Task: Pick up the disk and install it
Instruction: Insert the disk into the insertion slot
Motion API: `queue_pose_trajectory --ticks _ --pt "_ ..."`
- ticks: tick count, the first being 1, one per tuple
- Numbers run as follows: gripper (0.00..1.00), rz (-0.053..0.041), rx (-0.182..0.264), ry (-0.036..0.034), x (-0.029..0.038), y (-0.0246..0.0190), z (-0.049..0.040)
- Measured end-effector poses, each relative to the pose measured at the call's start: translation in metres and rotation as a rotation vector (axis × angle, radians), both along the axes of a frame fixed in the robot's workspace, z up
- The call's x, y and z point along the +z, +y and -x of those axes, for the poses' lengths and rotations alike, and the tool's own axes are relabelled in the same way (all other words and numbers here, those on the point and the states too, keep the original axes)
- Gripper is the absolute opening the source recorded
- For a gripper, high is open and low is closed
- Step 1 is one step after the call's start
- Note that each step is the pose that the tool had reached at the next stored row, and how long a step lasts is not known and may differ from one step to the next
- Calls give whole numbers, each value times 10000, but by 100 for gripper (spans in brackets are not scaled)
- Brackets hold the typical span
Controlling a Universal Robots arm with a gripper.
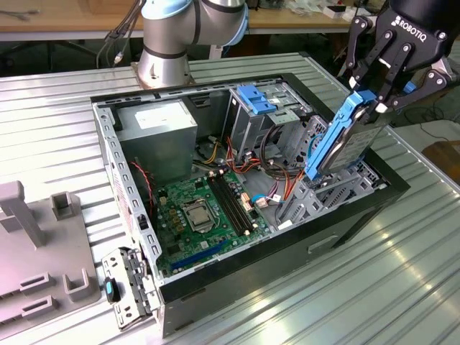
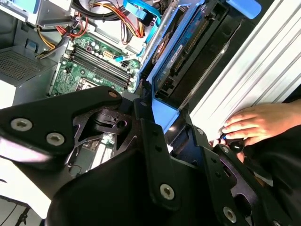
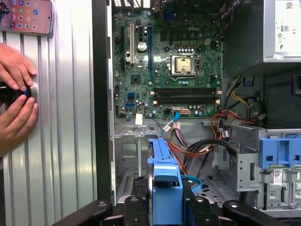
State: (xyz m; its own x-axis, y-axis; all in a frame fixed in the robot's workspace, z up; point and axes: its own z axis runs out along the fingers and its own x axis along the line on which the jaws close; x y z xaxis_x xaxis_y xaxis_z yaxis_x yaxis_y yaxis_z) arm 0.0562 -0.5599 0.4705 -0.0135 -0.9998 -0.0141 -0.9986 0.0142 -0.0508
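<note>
The disk (image 1: 336, 147), a dark drive with blue rails, hangs tilted on edge over the drive bay at the exterior view's right end of the open computer case (image 1: 215, 277). Its lower end dips into the case near the bay. My gripper (image 1: 375, 99) is shut on the drive's upper end. In the second wrist view the disk (image 2: 181, 56) runs away from the gripper (image 2: 160, 110) with its circuit-board side showing. In the first wrist view the disk (image 3: 164, 181) appears edge-on as a blue rail between the fingers (image 3: 136, 207).
Inside the case lie the green motherboard (image 1: 201, 215), a grey power-supply box (image 1: 158, 126), bundled cables (image 1: 277, 154) and blue latch tabs (image 1: 257, 97). A person's hands (image 3: 16, 94) rest on the ribbed table beside the case, below a phone (image 3: 28, 14). A grey fixture (image 1: 36, 248) stands at the exterior view's left.
</note>
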Motion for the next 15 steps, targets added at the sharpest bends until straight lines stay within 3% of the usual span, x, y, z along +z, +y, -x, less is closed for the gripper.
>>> queue_pose_trajectory --ticks 15 --pt "37 3 -1 0 -118 -25 0"
